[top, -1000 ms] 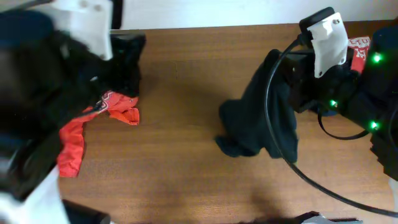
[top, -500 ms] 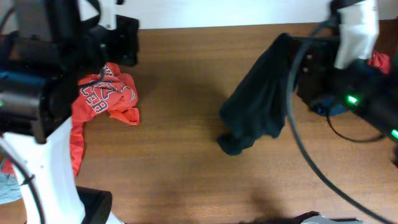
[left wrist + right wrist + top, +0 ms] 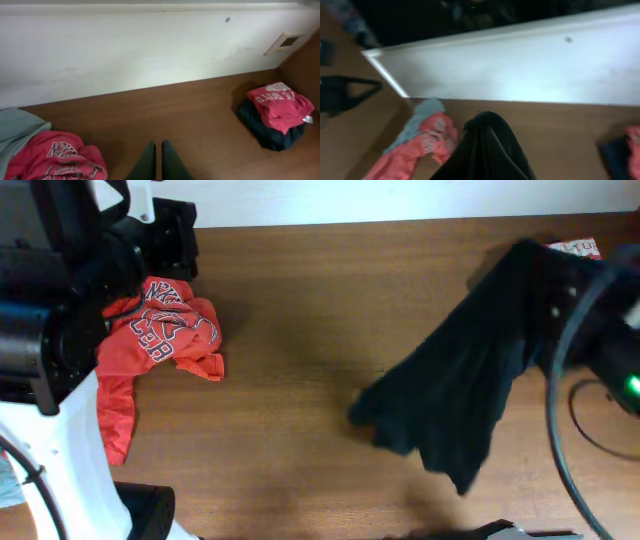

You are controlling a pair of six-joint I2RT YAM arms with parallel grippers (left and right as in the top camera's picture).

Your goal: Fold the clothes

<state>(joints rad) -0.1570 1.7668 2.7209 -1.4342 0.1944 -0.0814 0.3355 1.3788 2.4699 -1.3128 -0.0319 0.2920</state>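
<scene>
While the right gripper (image 3: 483,129) pinches it, the black T-shirt (image 3: 462,395) hangs beneath.

At left crumpled shirt (image 3: 165,335), at right hanging shirt (image 3: 470,395)

A brown wooden table (image 3: 300,330) meets a white wall (image 3: 125,50) bearing a small rectangular plate (image 3: 285,42).

Overhead: even, moderate light from above. Soft shadow on the counter (image 3: 300,300) under the black shirt (image 3: 470,390). Right edge smeared; green lamp (image 3: 632,387) glows there. Arm at left slightly out of focus.
Left wrist: sharp, diffuse light. Wall (image 3: 125,50) pale and a little washed out. Faint shadow beside the stack (image 3: 277,112).
Right wrist: blurred throughout. Top band dark, wall glaring white, colours bleeding.
</scene>
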